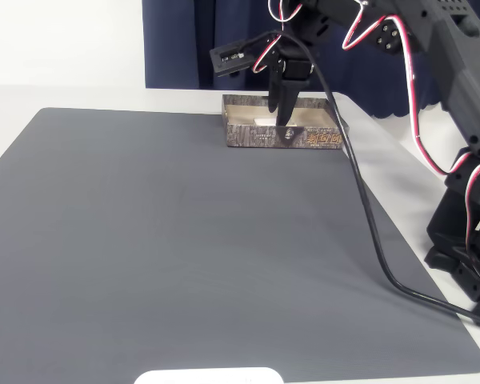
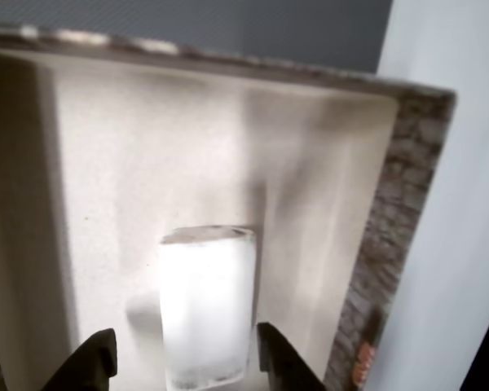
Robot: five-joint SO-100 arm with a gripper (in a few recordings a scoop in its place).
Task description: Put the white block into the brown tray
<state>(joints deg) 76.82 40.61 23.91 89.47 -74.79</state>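
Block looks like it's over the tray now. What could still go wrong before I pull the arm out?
1. In the wrist view the white block sits between the fingertips with little room on either side, inside the brown tray. Lifting out could drag or tip it.
2. In the fixed view the gripper reaches down just behind the tray's front wall; pulling back low may shove the tray.
3. The black cable hangs beside the tray's corner and could snag it.

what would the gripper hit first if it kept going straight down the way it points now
Probably the white block, which lies between the jaws of the gripper on the cream floor of the brown tray; depth is unclear.
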